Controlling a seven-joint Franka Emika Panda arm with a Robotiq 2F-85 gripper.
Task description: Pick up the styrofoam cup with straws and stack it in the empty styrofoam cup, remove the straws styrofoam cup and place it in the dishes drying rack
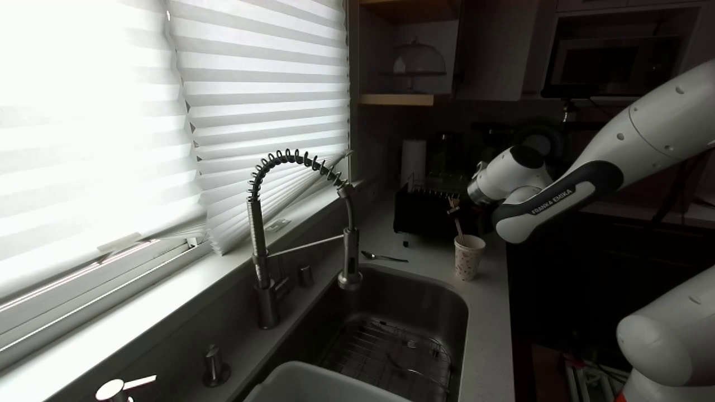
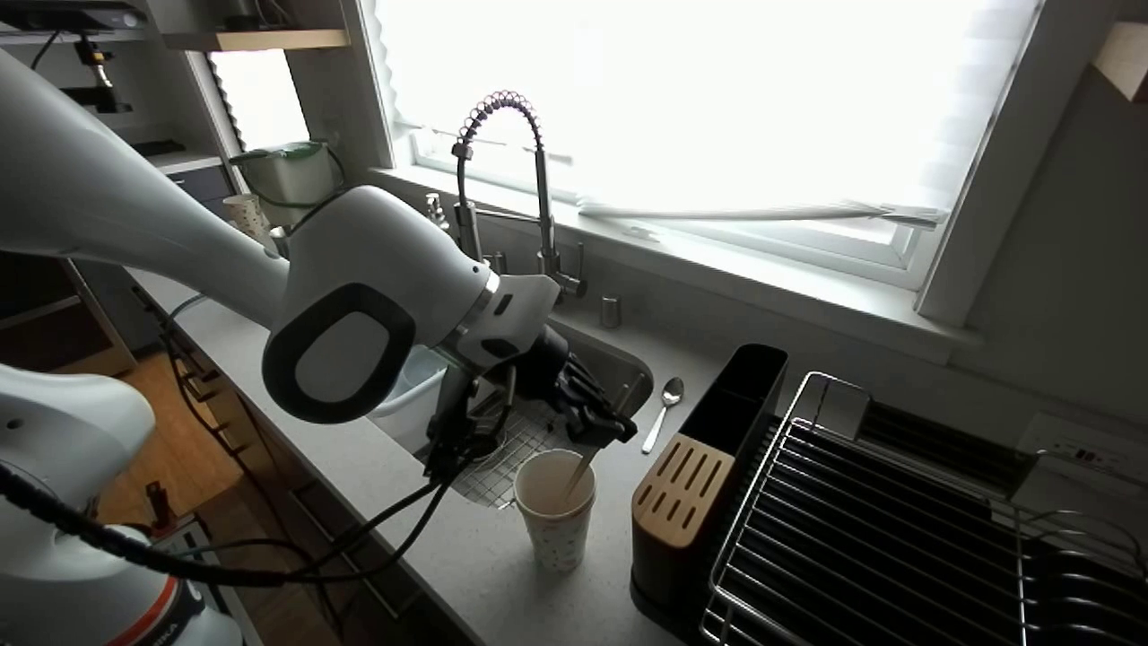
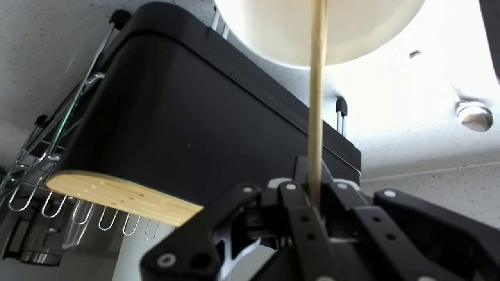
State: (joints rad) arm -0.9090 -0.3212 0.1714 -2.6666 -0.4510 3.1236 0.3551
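Observation:
A patterned cup (image 1: 467,263) stands upright on the counter beside the sink; it also shows in an exterior view (image 2: 558,536). The wrist view shows its white inside (image 3: 269,35) at the top edge. A thin tan straw (image 3: 317,89) rises from the cup at a tilt, also seen in both exterior views (image 1: 459,229) (image 2: 579,472). My gripper (image 3: 312,171) is shut on the straw, above and apart from the cup rim (image 1: 453,209) (image 2: 617,432). The drying rack (image 2: 888,529) stands behind the cup. I cannot tell whether the cup is one or two stacked.
A black utensil holder with a slotted wooden top (image 2: 682,492) stands between cup and rack, close to my gripper in the wrist view (image 3: 175,128). A spoon (image 2: 662,418) lies by the sink (image 1: 413,287). A spring faucet (image 1: 257,234) rises behind. Another patterned cup (image 2: 246,215) stands far back.

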